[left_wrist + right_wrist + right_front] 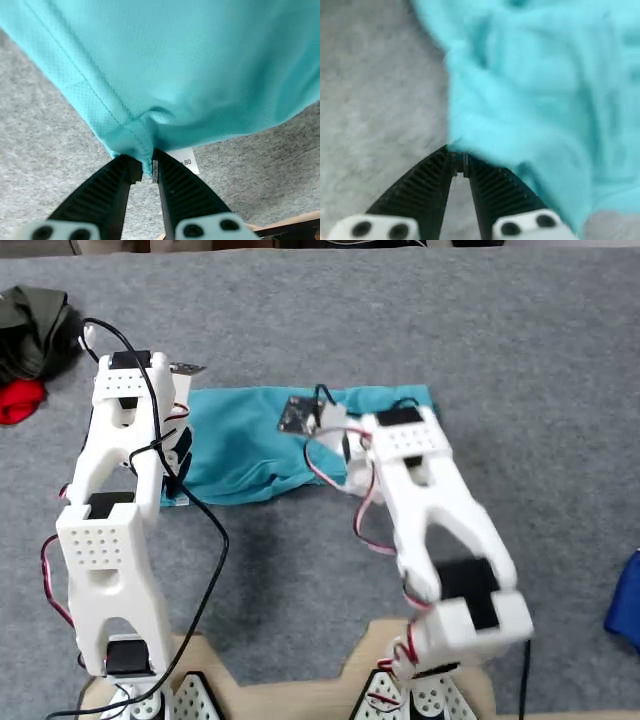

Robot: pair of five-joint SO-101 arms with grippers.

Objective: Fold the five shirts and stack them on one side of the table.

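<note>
A teal shirt [240, 445] lies bunched in a strip across the middle of the grey table, between the two arms. At the shirt's left end my left gripper [178, 468] is down on the cloth. In the left wrist view this gripper [146, 167] is shut on the hem corner of the shirt [175, 65], beside a small white label [185, 160]. My right gripper [350, 455] is at the shirt's right part. Seen from the right wrist, it [460, 162] is shut on the edge of the teal shirt [545, 90], which is slightly lifted and rumpled.
A dark green garment [35, 330] and a red one [20, 400] lie heaped at the far left. A blue cloth [625, 600] pokes in at the right edge. Grey felt [520, 360] covers the table; a wooden base [280, 700] holds the arms in front.
</note>
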